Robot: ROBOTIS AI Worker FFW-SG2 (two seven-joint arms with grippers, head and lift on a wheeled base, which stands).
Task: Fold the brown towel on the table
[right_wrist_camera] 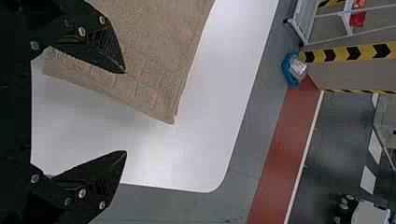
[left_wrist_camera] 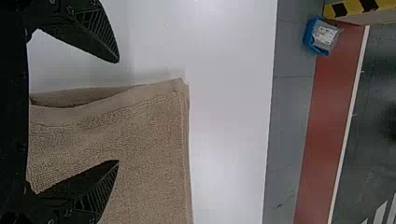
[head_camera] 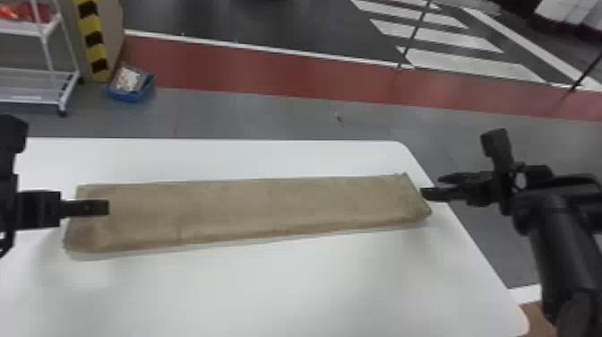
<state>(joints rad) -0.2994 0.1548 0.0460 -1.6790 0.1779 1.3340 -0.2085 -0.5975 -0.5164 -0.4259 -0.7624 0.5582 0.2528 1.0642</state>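
The brown towel (head_camera: 251, 206) lies as a long folded strip across the white table, its right end slightly farther back. At its left end my left gripper (head_camera: 107, 207) is over the towel. In the left wrist view my left gripper (left_wrist_camera: 118, 111) stands open, one finger over the towel (left_wrist_camera: 154, 140) and the other over bare table. My right gripper (head_camera: 430, 190) is at the strip's right end, near the table's edge. The right wrist view has my right gripper (right_wrist_camera: 126, 112) open around the end edge of the towel (right_wrist_camera: 149, 65), one finger above the cloth.
The white table (head_camera: 291, 287) has its right edge beneath the right gripper. On the floor beyond stand a blue bin (head_camera: 130, 87), a white wheeled rack (head_camera: 62, 89) and a post with yellow and black stripes (head_camera: 93, 40).
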